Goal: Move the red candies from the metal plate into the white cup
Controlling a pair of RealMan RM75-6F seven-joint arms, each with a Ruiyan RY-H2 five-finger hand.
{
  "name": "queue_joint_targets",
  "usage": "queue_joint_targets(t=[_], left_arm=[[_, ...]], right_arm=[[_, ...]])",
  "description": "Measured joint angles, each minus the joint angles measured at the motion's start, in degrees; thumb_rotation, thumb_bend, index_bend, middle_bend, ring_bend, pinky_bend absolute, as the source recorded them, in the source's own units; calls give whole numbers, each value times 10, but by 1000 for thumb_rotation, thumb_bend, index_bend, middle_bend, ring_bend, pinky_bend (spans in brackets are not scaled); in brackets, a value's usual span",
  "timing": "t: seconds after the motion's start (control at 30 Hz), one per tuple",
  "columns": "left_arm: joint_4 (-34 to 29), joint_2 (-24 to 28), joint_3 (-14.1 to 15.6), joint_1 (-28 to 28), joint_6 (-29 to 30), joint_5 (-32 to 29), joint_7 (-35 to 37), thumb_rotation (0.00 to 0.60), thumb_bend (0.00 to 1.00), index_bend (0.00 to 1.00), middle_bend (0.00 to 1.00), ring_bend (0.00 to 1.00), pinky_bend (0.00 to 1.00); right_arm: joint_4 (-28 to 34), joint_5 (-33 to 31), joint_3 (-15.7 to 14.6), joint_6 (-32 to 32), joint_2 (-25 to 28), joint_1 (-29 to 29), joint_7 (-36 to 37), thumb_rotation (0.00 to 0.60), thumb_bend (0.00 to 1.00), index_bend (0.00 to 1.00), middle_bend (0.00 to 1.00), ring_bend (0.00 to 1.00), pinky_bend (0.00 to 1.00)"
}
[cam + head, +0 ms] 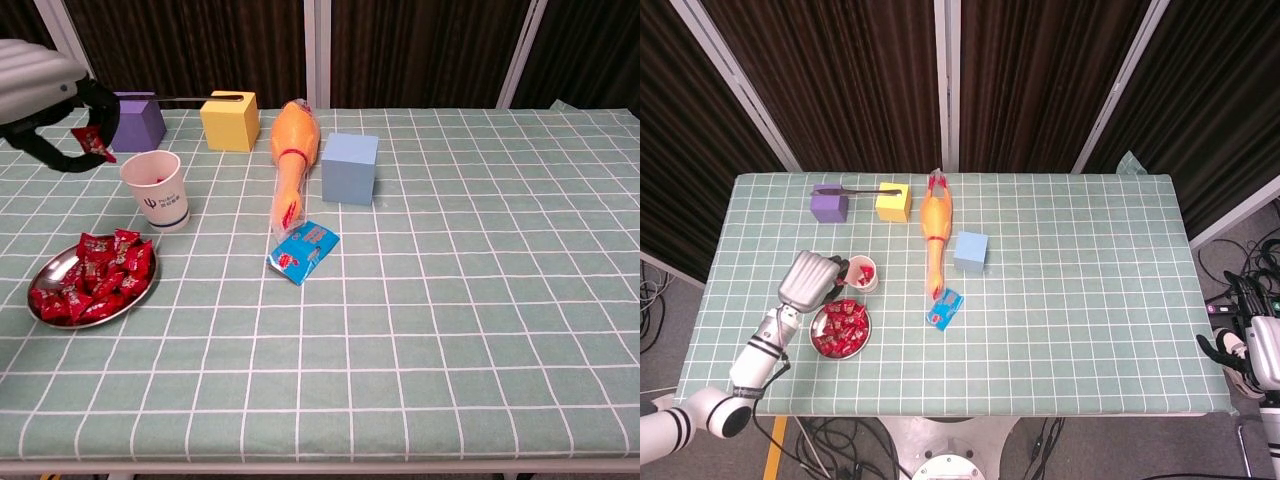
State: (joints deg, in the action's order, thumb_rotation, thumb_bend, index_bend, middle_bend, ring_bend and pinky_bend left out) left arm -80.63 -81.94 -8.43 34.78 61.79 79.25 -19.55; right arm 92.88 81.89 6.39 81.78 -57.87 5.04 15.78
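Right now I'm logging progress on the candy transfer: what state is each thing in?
left robot hand: raised beside the cup, pinching a red candy
right robot hand: off the table edge, holding nothing
white cup: upright, red candies already inside
metal plate: flat on the table, still piled with candies
rubber chicken: lying flat
blue packet: lying flat

Non-task stuff on the bench (pixel 480 330): purple block (pixel 133 119) right behind the left hand (pixel 45 85), yellow block (pixel 230 120) further out, then a rubber chicken (pixel 291 150), a blue block (pixel 350 167) and a blue snack packet (pixel 304 251).
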Motion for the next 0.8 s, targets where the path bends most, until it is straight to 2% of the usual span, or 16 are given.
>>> queue_joint_targets(t=[0.3,0.53,0.8], left_arm=[[29,-33,-25,52,-67,-62,-37,600,447,640,670,916,1000],[43,-46,-18,62,-78,-85,-61,600,445,542,568,912,1000],[29,-36,-6,60,-75,-96,-77,600,442,430,466,899,1000]], right_arm=[[-5,-6,1,0,1,-3,4,600,155,15,98,17,370],[-6,-7,1,-3,0,-2,4,600,155,15,97,17,371],[-3,-6,1,-3,1,-2,2,600,155,15,98,17,373]])
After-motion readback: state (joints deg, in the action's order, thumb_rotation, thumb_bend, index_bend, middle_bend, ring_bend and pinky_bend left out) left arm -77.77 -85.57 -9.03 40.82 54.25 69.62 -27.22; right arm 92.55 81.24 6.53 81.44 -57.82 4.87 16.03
